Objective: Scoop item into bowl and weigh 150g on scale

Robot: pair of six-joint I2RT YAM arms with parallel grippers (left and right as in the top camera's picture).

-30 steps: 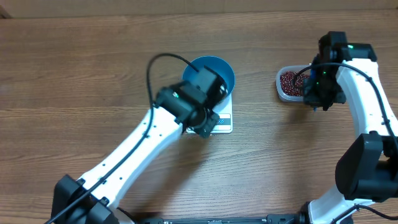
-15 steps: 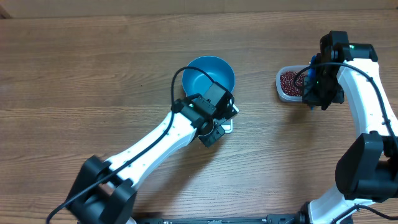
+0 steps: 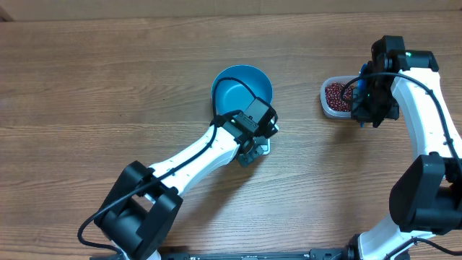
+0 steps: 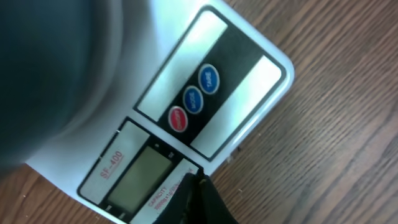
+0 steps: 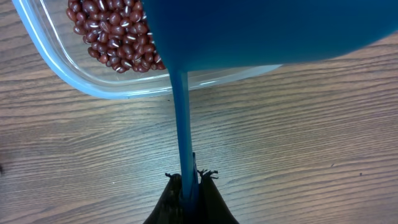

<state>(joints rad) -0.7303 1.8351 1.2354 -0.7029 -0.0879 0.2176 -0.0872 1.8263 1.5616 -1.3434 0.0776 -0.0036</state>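
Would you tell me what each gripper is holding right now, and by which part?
The right gripper holds the blue scoop by the end of its handle. The left gripper is shut on nothing, by the scale.

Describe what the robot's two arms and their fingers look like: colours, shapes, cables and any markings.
The left arm and right arm have smooth white tubular links joined by bulky black joint housings. A thin black cable loops out near the left wrist. A small green light glows on the right wrist unit. The left fingers and right fingers are dark, tapering to narrow tips.
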